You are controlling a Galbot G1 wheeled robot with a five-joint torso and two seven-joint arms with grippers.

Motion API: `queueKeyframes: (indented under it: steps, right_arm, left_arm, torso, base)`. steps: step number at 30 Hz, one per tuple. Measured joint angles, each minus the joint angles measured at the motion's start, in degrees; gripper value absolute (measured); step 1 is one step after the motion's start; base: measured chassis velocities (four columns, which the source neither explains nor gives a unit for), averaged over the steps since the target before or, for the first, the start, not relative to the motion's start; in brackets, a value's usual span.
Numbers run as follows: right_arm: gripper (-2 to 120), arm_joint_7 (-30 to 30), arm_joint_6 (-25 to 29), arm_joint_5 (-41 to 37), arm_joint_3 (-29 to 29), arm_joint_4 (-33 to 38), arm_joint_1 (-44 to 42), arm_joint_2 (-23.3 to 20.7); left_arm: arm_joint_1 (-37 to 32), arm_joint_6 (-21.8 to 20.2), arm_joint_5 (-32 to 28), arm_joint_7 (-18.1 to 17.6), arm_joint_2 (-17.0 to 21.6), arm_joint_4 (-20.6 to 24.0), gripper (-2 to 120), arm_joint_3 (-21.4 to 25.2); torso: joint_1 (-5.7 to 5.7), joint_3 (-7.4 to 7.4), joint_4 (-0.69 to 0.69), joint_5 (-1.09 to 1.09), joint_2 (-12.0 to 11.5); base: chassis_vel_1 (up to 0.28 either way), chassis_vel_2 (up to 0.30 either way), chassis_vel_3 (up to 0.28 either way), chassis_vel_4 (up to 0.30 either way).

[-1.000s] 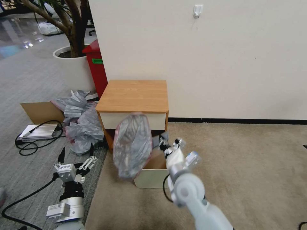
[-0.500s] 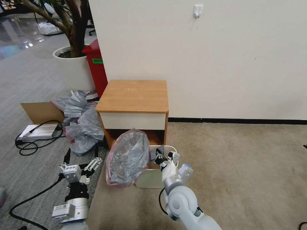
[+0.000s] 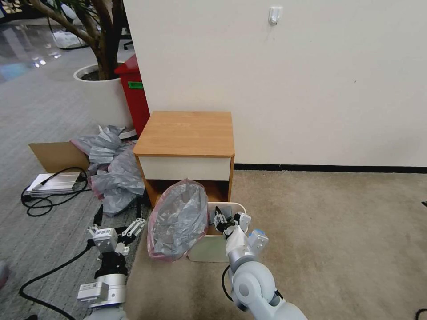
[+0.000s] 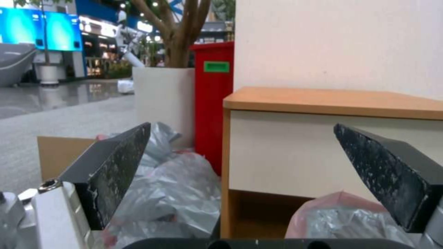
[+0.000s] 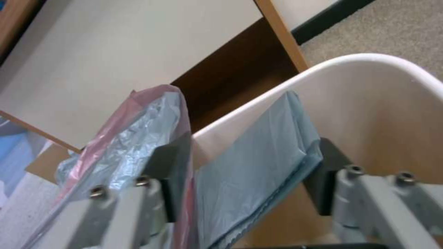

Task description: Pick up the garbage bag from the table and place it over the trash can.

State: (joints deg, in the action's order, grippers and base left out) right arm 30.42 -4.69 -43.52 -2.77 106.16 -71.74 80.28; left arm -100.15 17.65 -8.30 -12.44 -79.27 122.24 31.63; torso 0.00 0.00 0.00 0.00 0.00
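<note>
The right pincer [image 3: 223, 221] is seen over the trash can [image 3: 218, 249] rim, parted partway, with a fold of the garbage bag [image 3: 178, 220] lying between its fingers [image 5: 171, 173]; a firm grip cannot be confirmed. The bag is draped outside the can's left wall, before the desk [image 3: 187, 133]. The left pincer [image 3: 119, 218] is held spread wide above grey floor.

The garbage bag [image 3: 178, 220] hides the trash can's [image 3: 212, 251] left side; the bench's [image 3: 187, 132] lower shelf sits mostly behind both.
</note>
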Motion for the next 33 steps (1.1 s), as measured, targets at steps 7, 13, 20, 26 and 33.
queueKeyframes:
  steps: [7, 13, 20, 26, 33]
  right_arm:
    - [84, 2.43, -2.02, 1.67, 0.01, 1.44, -0.59, -0.34]
    - [99, 2.43, -2.02, 4.42, 0.30, 2.72, -1.06, -0.47]
    - [100, -2.95, 2.12, 10.78, 3.07, 5.57, -2.50, -0.44]
    - [100, -4.50, 3.40, 11.00, 4.42, 7.05, -4.09, -0.36]
    - [100, -6.02, 4.57, 11.08, 6.60, 10.19, -7.58, 0.22]
  left_arm:
    - [0.16, -0.95, 0.47, 0.22, 0.54, 0.26, 99, -0.59]
    - [0.03, -4.93, -0.78, 2.30, 2.66, 1.70, 99, -1.09]
    - [0.36, -13.92, -10.98, 16.61, 9.39, 4.69, 99, -0.69]
    - [3.31, -14.74, -11.54, 13.92, 12.97, 4.57, 100, -2.64]
    - [9.96, -29.96, -16.95, 3.13, 17.20, 3.60, 100, -5.38]
  torso:
    - [0.00, 0.00, 0.00, 0.00, 0.00]
    - [0.00, 0.00, 0.00, 0.00, 0.00]
    - [0.00, 0.00, 0.00, 0.00, 0.00]
    - [0.00, 0.00, 0.00, 0.00, 0.00]
    - [0.00, 0.00, 0.00, -0.01, 0.00]
  base:
    - [0.000, 0.000, 0.000, 0.000]
    - [0.000, 0.000, 0.000, 0.000]
    - [0.000, 0.000, 0.000, 0.000]
    - [0.000, 0.000, 0.000, 0.000]
    - [0.000, 0.000, 0.000, 0.000]
